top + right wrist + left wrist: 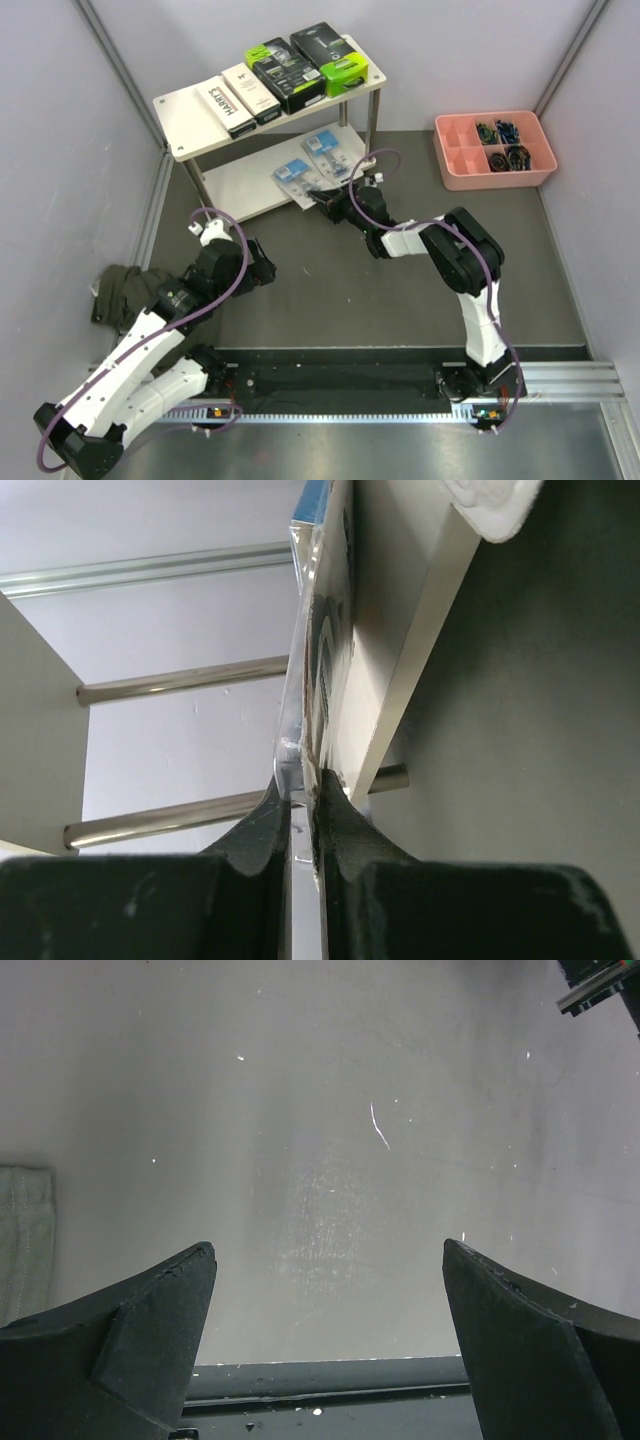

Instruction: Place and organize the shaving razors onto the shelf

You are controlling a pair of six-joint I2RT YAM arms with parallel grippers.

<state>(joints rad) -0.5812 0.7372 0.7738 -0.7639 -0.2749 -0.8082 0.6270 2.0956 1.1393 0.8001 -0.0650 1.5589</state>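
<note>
The shelf [185, 115] stands at the back left. Its top board carries two white Harry's boxes [228, 107] [252, 93] and two black and lime-green packs [280, 72] [330, 58]. Two clear blister packs with blue cards [298, 180] [328, 152] lie on the lower board [235, 185]. My right gripper [322, 198] [303, 790] is shut on the near edge of the left blister pack [320, 650], which the right wrist view shows edge-on against the lower board [420, 630]. My left gripper [262, 270] [328, 1260] hangs open over bare table, with nothing between its fingers.
A pink compartment tray [445, 150] with small dark items sits at the back right. A dark green cloth [120, 290] [25, 1230] lies at the left beside the left arm. Metal shelf posts [180, 680] cross behind the held pack. Walls close in the left, back and right.
</note>
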